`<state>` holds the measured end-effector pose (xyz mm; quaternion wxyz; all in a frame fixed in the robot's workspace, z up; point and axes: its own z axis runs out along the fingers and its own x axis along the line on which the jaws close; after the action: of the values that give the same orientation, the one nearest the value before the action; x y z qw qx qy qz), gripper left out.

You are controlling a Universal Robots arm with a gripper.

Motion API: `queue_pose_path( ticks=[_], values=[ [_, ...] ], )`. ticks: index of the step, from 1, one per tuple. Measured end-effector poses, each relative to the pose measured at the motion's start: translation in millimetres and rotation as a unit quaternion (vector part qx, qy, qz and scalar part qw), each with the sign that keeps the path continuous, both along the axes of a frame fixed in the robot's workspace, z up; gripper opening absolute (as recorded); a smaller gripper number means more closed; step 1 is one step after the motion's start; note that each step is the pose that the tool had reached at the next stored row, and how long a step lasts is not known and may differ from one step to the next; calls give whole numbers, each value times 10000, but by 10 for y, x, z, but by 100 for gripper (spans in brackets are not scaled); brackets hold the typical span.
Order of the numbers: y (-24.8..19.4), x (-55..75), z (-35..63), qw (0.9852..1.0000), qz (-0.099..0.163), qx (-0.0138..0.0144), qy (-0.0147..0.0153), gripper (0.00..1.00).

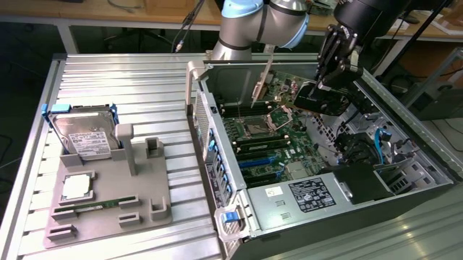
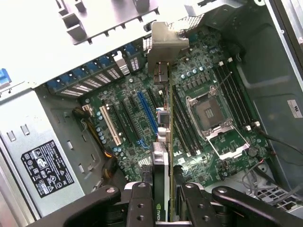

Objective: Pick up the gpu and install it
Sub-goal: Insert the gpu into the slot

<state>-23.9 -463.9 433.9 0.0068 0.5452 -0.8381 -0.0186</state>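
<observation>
A ribbed metal table (image 1: 130, 81) stands before wooden workbenches (image 1: 166, 13) over a dark floor (image 1: 21, 54).

**GPU held on edge above the open case**

The gpu (image 1: 285, 86) is clamped in my hand (image 2: 166, 201). It is a thin card with a greenish-brown board and a silvery end bracket (image 2: 166, 42). It stands on its long edge, bracket toward the case's rear wall, over the motherboard (image 2: 128, 101) and its expansion slots.

Greens, silver and black
The gpu (image 1: 288, 85) showed green board and silvery bracket; the motherboard (image 2: 130, 101) was green; the pincer (image 2: 164, 204) was black.
</observation>
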Motion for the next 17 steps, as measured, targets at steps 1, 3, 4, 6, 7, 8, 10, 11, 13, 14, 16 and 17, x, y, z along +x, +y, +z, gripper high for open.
queue_pose_path(
  ticks=[1,3,4,6,7,8,10,11,13,14,16,17],
  values=[
    [0,-1,0,10000,57,0,0,27],
    [0,-2,0,9999,159,0,0,27],
    [0,-3,0,9998,212,0,0,27],
    [0,-6,0,9995,303,0,0,27],
    [0,-7,0,9994,343,0,0,27],
    [0,-7,0,9993,375,0,0,27],
    [0,-8,0,9990,444,0,0,27],
    [0,-9,0,9989,469,0,0,27],
    [0,-11,0,9988,494,0,0,27],
    [0,-14,0,9988,499,0,0,27],
    [0,-19,0,9987,503,0,0,27],
    [1,-19,0,9987,504,0,0,27]
  ],
)
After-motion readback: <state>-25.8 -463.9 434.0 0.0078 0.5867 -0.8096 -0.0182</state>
